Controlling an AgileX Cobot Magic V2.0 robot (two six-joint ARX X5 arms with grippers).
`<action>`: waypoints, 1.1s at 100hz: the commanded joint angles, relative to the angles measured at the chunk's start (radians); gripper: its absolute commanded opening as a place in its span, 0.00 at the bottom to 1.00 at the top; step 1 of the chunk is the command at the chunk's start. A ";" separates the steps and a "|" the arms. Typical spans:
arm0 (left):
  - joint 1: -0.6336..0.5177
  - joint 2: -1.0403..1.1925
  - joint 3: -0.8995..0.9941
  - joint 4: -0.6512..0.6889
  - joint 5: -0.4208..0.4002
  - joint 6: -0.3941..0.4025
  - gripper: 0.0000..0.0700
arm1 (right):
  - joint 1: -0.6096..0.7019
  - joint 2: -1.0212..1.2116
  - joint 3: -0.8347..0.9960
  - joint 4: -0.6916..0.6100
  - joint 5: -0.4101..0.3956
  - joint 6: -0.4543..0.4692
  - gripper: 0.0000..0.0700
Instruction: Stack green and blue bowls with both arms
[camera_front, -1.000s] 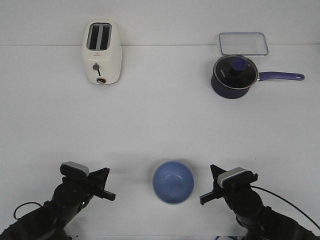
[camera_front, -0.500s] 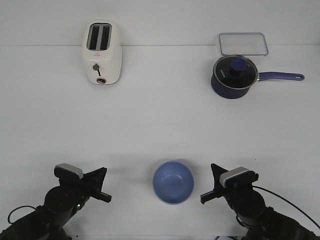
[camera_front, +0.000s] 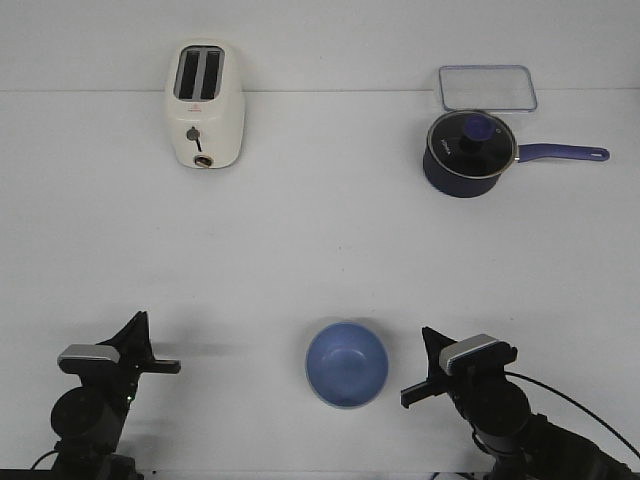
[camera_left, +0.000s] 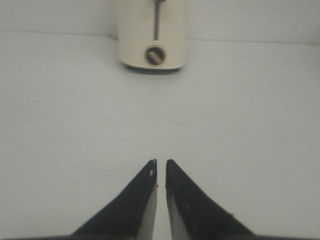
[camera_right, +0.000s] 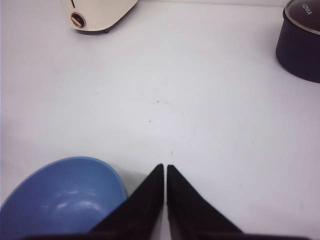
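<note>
The periwinkle blue bowl (camera_front: 346, 365) sits upright near the table's front edge, between my two arms. It also shows in the right wrist view (camera_right: 62, 197), just beside the fingers. The green bowl does not show as a separate thing in any view. My left gripper (camera_front: 143, 326) is shut and empty at the front left, well apart from the bowl; in its wrist view the gripper (camera_left: 161, 163) points toward the toaster. My right gripper (camera_front: 421, 342) is shut and empty just right of the bowl, as its wrist view (camera_right: 165, 167) shows.
A cream toaster (camera_front: 204, 104) stands at the back left. A dark navy lidded saucepan (camera_front: 468, 152) with a long handle stands at the back right, with a clear rectangular lid or tray (camera_front: 486, 87) behind it.
My left arm has moved to the left, away from the bowl, and now points forward. The right arm and the bowl have not moved.
</note>
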 joint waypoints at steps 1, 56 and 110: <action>0.084 -0.049 -0.058 0.042 0.035 0.051 0.02 | 0.013 0.003 0.004 0.013 0.004 0.012 0.02; 0.166 -0.116 -0.172 0.090 0.059 0.060 0.02 | 0.013 0.003 0.004 0.012 0.004 0.011 0.02; 0.166 -0.116 -0.172 0.089 0.059 0.060 0.02 | 0.010 -0.006 0.004 0.011 0.006 -0.013 0.02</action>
